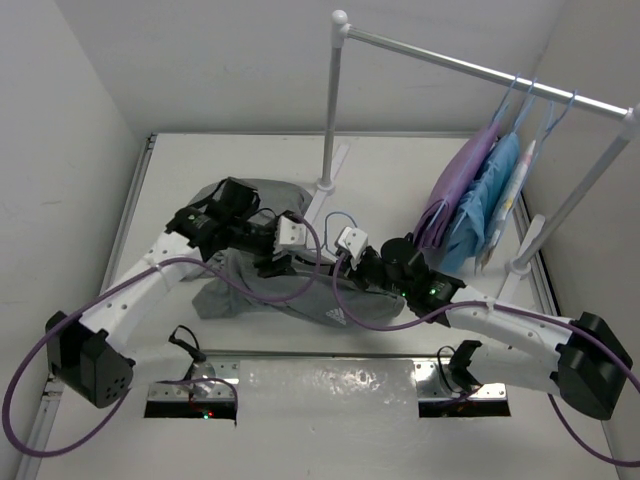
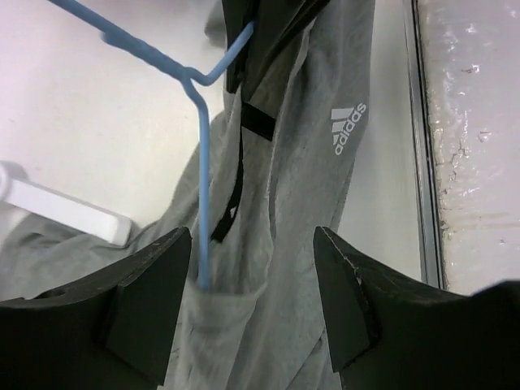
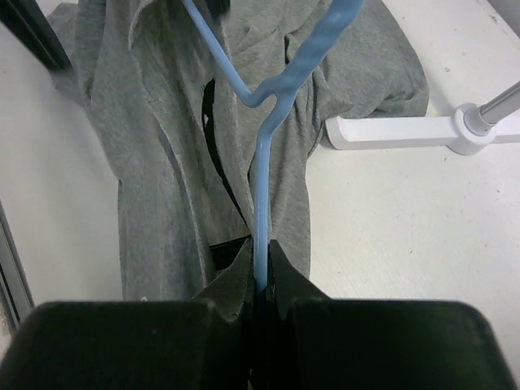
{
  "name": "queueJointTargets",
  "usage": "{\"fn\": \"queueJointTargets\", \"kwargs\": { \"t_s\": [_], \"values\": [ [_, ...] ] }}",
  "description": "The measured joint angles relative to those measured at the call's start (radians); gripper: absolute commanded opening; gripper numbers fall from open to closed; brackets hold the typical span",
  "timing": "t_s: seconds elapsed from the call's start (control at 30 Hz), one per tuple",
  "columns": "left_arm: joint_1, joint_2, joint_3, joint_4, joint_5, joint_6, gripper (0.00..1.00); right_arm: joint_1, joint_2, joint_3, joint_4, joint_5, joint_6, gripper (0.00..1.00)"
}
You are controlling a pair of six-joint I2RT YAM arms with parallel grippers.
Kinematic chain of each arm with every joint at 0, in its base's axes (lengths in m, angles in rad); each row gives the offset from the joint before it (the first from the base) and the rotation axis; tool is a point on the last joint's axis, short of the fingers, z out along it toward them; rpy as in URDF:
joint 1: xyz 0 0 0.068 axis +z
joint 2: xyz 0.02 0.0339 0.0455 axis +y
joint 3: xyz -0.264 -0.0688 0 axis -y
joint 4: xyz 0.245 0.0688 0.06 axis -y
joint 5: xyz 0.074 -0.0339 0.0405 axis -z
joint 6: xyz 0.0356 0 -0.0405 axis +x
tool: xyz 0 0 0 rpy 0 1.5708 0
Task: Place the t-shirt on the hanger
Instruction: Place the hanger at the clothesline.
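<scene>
Right end effector (image 3: 258,276): clenched on the hanger (image 3: 262,203), with the thin wire pinched between both fingertips. Left end effector (image 2: 252,272): jaws standing apart and gripping nothing, fabric between them, hanger wire just beside the left-hand finger.

Hanger: light-blue, thin round wire. A straight run leads up from the right grip to a kinked bend, then two strands diverge. In the left wrist view the wire drops into a fold of the t-shirt (image 2: 309,203).

T-shirt: plain grey, soft matte knit, rumpled into long vertical folds. It has a small white three-stripe logo (image 2: 348,128) and black trim (image 2: 258,122) at the neck opening. It lies heaped on the white surface (image 1: 400,170) between the two arms, its far edge against the foot of the rack (image 1: 330,110).

Rack: white tube posts, flat white foot, metal rail on top. A purple garment (image 1: 452,185) and a light-blue garment (image 1: 490,195) hang from the rail on blue hangers, well apart from the grey heap.
</scene>
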Motion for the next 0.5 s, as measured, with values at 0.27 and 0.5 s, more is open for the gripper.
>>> {"fn": "queueJointTargets", "kwargs": {
  "t_s": [0.27, 0.5],
  "values": [
    [-0.019, 0.113, -0.018, 0.103, -0.145, -0.091, 0.10, 0.000, -0.006, 0.008, -0.001, 0.006, -0.001, 0.00],
    [-0.031, 0.109, -0.044, 0.132, -0.154, -0.115, 0.00, -0.003, -0.026, 0.006, -0.030, 0.045, 0.004, 0.50]
  ]
}}
